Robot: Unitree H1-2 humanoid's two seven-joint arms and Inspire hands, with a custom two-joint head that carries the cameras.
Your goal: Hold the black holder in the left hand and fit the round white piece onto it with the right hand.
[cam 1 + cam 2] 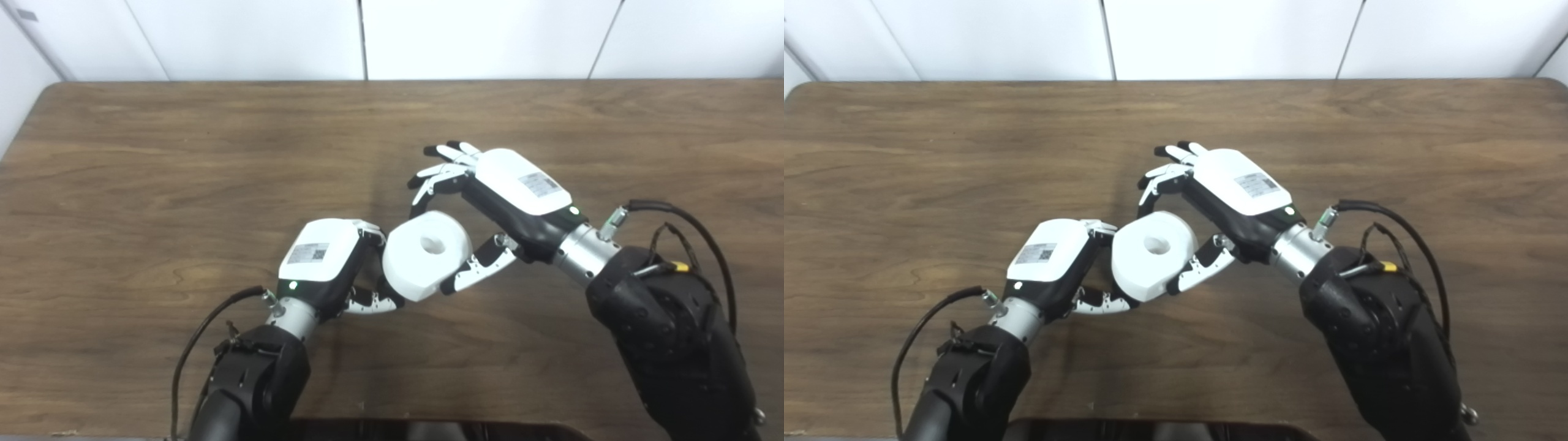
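The round white piece (427,254), a thick ring with a centre hole, hangs above the table between both hands. My right hand (490,196) is around it from the right, thumb against its lower right edge and fingers (436,174) arched over its far rim. My left hand (324,260) sits against the piece's left side, its fingers curled in and its thumb under the piece. The black holder is hidden behind the white piece and the left hand's fingers. In the right eye view the piece (1153,255) likewise sits between the left hand (1050,257) and the right hand (1225,190).
A brown wooden table (184,153) fills the view, with white wall panels (245,37) behind its far edge. Black cables loop off both forearms. A dark edge runs along the bottom of the picture.
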